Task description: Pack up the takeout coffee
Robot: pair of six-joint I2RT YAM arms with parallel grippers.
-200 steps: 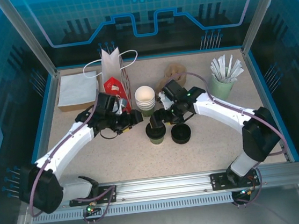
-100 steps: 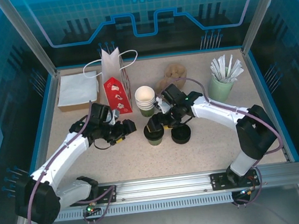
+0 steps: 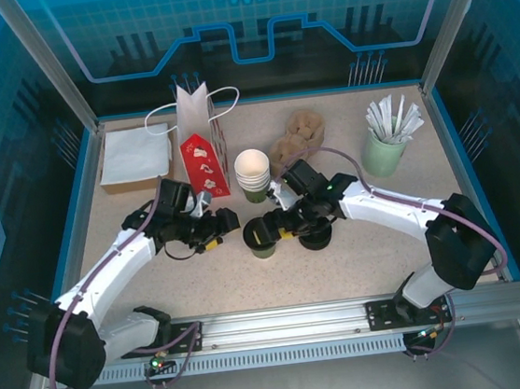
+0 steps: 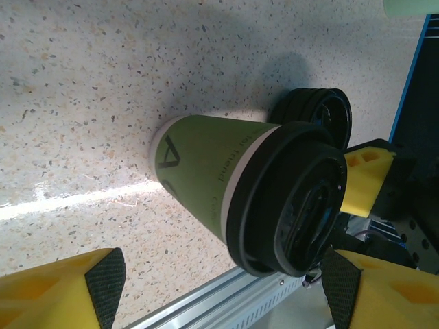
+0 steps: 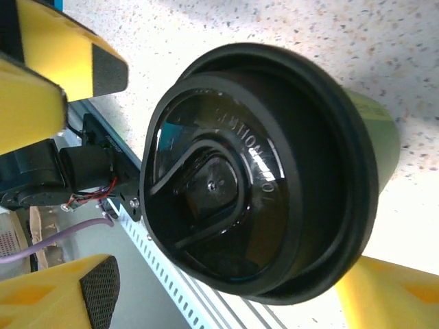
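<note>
The takeout coffee [image 3: 263, 235] is a green paper cup wearing a black lid, upright on the table just in front of centre. It also shows as a cup [image 4: 206, 181] in the left wrist view and as a lidded cup [image 5: 260, 171] in the right wrist view. My right gripper [image 3: 278, 222] is open. Its jaws straddle the lid, and one pad [image 5: 101, 291] stands a little clear of the rim. My left gripper [image 3: 220, 222] is open just left of the cup and apart from it. Both of its pads [image 4: 106, 281] show at the frame's bottom.
A loose black lid [image 3: 316, 236] lies right of the cup. Behind it stands a stack of white-rimmed cups [image 3: 253, 171], with a red-and-white paper bag [image 3: 202, 145] to their left. The brown pulp carrier [image 3: 298, 136], mint cup of sticks [image 3: 386, 147] and napkins [image 3: 134, 156] sit along the back.
My left gripper pulled back from the bag toward the front left. My right gripper came forward and left over the lidded cup, which shifted slightly left.
</note>
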